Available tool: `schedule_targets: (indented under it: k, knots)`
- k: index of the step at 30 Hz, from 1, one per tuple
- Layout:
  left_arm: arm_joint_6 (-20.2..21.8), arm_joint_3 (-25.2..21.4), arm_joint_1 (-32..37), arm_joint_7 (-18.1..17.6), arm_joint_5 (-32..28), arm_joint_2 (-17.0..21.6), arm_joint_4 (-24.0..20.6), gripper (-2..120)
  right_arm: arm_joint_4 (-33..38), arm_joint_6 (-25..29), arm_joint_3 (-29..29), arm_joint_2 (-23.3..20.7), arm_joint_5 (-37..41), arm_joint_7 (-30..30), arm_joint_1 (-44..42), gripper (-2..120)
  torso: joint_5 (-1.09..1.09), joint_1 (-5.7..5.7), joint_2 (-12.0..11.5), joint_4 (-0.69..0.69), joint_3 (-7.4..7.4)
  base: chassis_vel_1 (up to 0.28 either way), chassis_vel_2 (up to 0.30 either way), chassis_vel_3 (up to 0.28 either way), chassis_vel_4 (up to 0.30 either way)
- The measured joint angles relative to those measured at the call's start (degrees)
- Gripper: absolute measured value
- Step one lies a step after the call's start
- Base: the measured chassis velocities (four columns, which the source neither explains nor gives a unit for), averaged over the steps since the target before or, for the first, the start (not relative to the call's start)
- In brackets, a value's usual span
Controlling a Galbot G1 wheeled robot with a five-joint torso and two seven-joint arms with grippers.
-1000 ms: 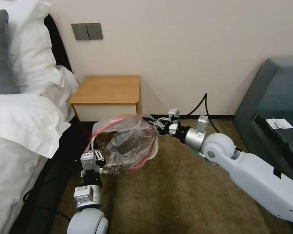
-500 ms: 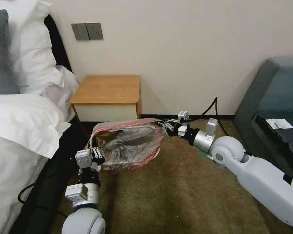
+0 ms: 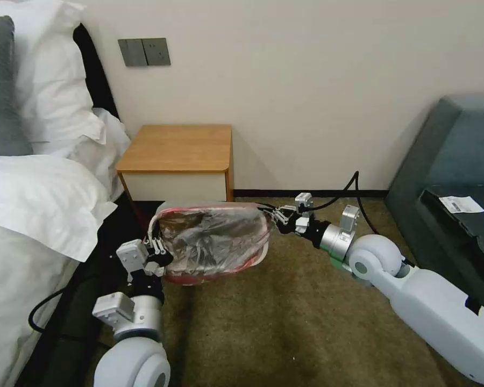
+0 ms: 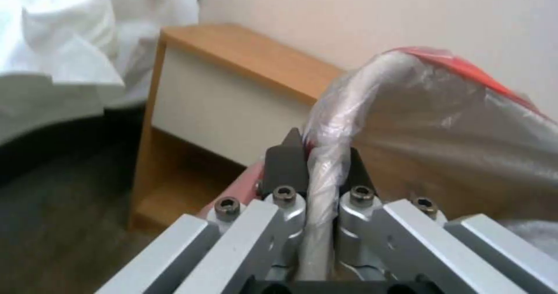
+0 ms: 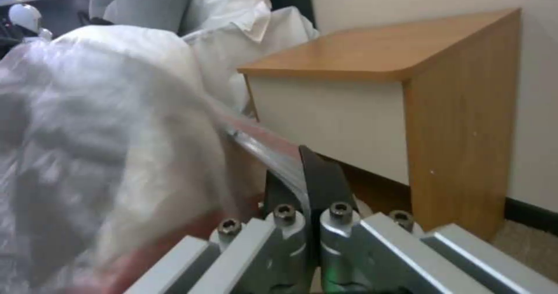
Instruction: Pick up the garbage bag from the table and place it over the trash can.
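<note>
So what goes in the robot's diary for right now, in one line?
left gripper: shut on garbage bag rim | right gripper: shut on opposite rim | bag: stretched open, low before table

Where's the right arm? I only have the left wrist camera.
Observer: The right gripper is shut on the bag, its jaws pinching the rim on the side opposite yours.
Operator: Is the bag spread out?
Observer: Yes, it's stretched wide between the right gripper and the left gripper.
Operator: Where does it sit in the room?
Observer: Low in front of the nightstand, below its top, above the carpet.
</note>
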Motion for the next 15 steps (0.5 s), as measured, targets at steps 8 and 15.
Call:
schedule_targets:
  k: [8, 15]
  knots:
    - [4.2, -0.7, -3.6, -5.9, -9.0, -0.7, -1.1, 1, 2.4, 1.9, 0.1, 1.1, -3.9, 0.5, -2.3, 0, -0.01, 0.00, 0.0, -0.01, 0.00, 0.000, 0.000, 0.000, 0.000]
    - [5.2, -0.8, -4.7, -8.6, -10.2, -1.9, -0.9, 1, 3.0, 4.6, -0.7, 4.0, -8.3, 2.4, -2.7, 0, 0.00, 0.00, 0.0, 0.00, 0.00, 0.000, 0.000, 0.000, 0.000]
